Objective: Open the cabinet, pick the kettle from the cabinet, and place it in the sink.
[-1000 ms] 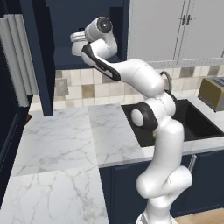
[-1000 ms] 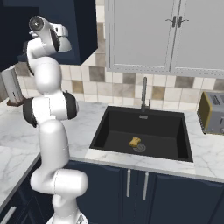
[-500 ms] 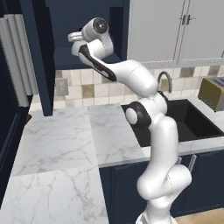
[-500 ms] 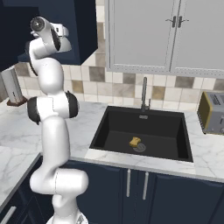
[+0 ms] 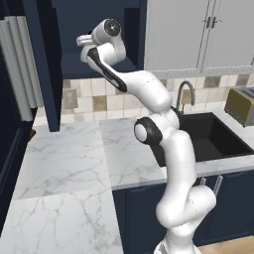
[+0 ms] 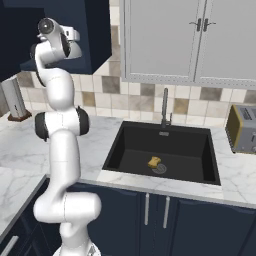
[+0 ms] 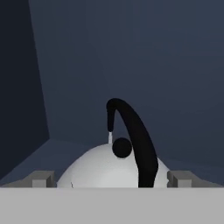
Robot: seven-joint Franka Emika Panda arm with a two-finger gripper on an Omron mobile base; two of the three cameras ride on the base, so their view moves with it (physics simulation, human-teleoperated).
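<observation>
Reaching into the open cabinet (image 5: 94, 30) w/ the arm raised high — the tool (image 7: 111, 178) is spread wide, one fingertip each side of the kettle (image 7: 100, 168), not pinching anything yet

Where things are:
- kettle sits inside the cabinet on its shelf, right under the hand cam; white dome body, black arched handle (image 7: 133, 140) rising over the top, small black knob in the middle. Dark back wall behind it, a side wall to the left of that view
- cabinet door (image 5: 42, 64) is swung out, edge-on in the left base view, hanging over the marble surface (image 5: 64, 163)
- sink (image 6: 165, 155) is well apart from the cabinet, off to the arm's right, w/ the gooseneck faucet (image 6: 165, 107) behind it. A small yellow item (image 6: 155, 161) lies on the basin floor near the drain — can't tell what it is
- toaster (image 6: 242, 130) on the surface beyond the sink, not part of the job

Progress, as I read it: step 1 (open the cabinet) looks done. Step 2 is in hand — tool lined up around the kettle but no grip yet; whether the tips touch the body I can't tell. Left to do: close on the kettle, lift it clear of the shelf, carry it across and down to the sink — so roughly a third along
</observation>
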